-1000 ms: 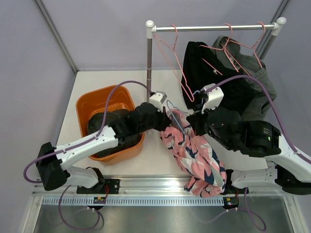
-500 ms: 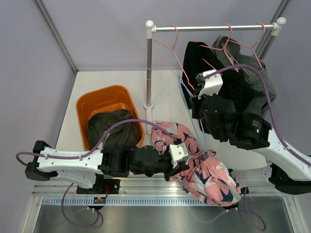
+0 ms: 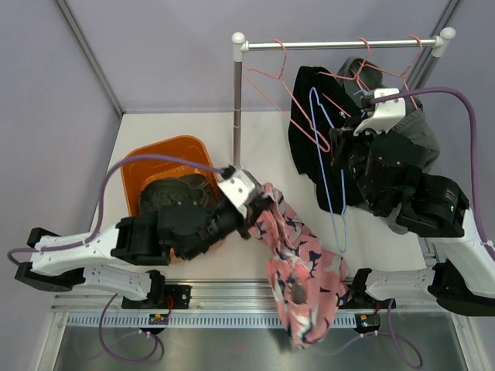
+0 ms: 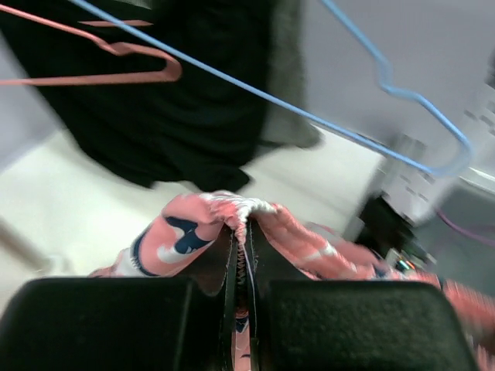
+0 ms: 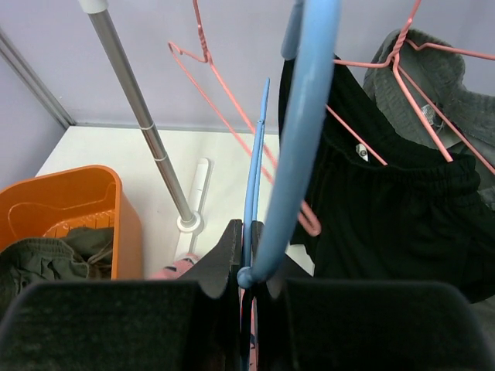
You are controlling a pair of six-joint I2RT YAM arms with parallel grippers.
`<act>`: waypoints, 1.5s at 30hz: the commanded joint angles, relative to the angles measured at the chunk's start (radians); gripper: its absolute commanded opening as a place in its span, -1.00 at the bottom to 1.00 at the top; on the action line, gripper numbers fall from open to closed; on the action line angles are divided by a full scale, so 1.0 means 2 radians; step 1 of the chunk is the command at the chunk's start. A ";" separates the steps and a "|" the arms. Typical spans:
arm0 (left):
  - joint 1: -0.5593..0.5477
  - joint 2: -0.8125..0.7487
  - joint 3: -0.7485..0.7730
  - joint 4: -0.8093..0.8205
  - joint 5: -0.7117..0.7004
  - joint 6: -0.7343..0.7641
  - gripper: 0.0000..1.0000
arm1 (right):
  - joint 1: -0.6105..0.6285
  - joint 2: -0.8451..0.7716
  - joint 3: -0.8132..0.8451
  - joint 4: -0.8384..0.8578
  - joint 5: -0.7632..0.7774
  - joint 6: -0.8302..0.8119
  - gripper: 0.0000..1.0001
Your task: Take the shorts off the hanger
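left gripper (image 4: 241, 259): we see it clamped on waistband of pink shorts (image 3: 298, 259), which hang from it, free of blue hanger (image 5: 302, 131) | right gripper (image 5: 246, 264): pinched together on that hanger | black shorts (image 3: 305, 131), grey shorts (image 3: 421, 131): on rail (image 3: 340, 44)

Pink printed shorts (image 3: 298, 259) dangle crumpled from the left pincer (image 3: 255, 207); olive shorts (image 3: 166, 193) lie in the orange tub (image 3: 131, 166); black shorts (image 3: 309, 116) and grey shorts (image 3: 421, 127) hang from the rail (image 3: 340, 44).

Four shorts (image 3: 298, 247); four hangers (image 5: 298, 154); one tub (image 3: 135, 166)
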 commanded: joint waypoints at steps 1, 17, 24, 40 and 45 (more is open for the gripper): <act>0.059 -0.015 0.073 0.016 -0.113 0.023 -1.00 | -0.003 -0.003 -0.007 -0.009 0.005 0.015 -1.00; 0.129 0.028 0.359 0.250 -0.150 0.368 -1.00 | -0.003 -0.019 -0.014 -0.050 -0.025 0.047 -1.00; 0.134 -0.023 0.180 0.262 -0.176 0.325 -1.00 | -0.003 -0.021 -0.029 -0.045 -0.035 0.051 -1.00; 0.543 -0.134 -0.121 -0.060 0.086 -0.222 -1.00 | -0.003 -0.071 -0.077 -0.060 -0.054 0.071 -1.00; 0.747 -0.142 -0.261 0.006 0.312 -0.347 -1.00 | -0.003 -0.081 -0.083 -0.071 -0.053 0.075 -1.00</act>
